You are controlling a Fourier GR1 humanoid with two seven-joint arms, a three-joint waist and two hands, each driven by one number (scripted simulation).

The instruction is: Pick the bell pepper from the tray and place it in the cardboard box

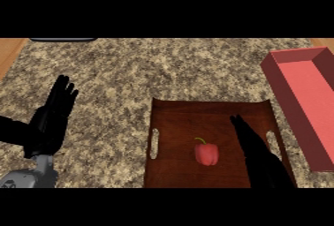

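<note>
Head view: pepper [206,154] in tray [189,119], long axis near-far, stem far, just left of my R hand [256,148]; fingers straight, holding nothing. L hand [55,115] open, well apart at left; box [287,92] right of tray.

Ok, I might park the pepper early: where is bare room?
Bare counter lies between the left hand and the tray, and all beyond the tray. The tray's far half is bare too. Crowded: the tray's right side, where the right hand hovers by the bell pepper.
</note>
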